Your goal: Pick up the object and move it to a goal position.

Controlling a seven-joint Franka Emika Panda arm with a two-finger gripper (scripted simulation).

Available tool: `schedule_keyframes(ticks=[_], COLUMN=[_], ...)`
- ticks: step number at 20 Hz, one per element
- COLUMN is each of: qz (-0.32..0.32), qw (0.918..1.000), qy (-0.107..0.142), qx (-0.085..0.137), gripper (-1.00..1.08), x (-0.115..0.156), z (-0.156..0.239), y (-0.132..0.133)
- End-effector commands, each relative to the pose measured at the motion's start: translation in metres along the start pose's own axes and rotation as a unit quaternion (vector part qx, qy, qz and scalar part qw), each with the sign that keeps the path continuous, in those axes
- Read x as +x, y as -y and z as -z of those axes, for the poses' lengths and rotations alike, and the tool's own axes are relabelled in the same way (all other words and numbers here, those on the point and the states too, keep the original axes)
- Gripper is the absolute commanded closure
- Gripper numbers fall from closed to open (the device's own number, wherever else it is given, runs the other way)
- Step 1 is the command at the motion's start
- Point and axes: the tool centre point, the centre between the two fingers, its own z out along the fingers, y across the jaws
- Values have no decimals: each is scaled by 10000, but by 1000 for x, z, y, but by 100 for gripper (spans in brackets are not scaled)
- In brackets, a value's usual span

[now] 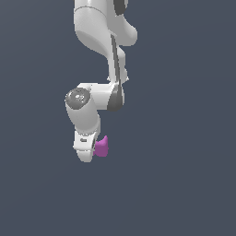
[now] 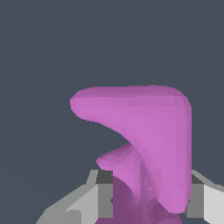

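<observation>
The white gripper has its 2 fingers clamped on the matte magenta irregular lump, which protrudes beyond their tips.

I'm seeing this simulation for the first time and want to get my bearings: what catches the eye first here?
The magenta object stands out against the plain dark grey background, sitting at the tip of the white arm that hangs down in the exterior view. In the wrist view it looms large in the middle, lodged between the grey fingers of the gripper.
</observation>
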Motion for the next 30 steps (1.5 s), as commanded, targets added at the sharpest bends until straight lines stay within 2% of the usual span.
schedule_keyframes(ticks=[1, 8, 14, 30], qz=[0, 0, 0, 3], qw=[10000, 10000, 10000, 10000], qy=[0, 0, 4, 3], qx=[3, 0, 1, 3], gripper=[108, 108, 108, 108], x=[0, -1, -4, -20], z=[0, 8, 33, 165], y=[0, 4, 14, 67])
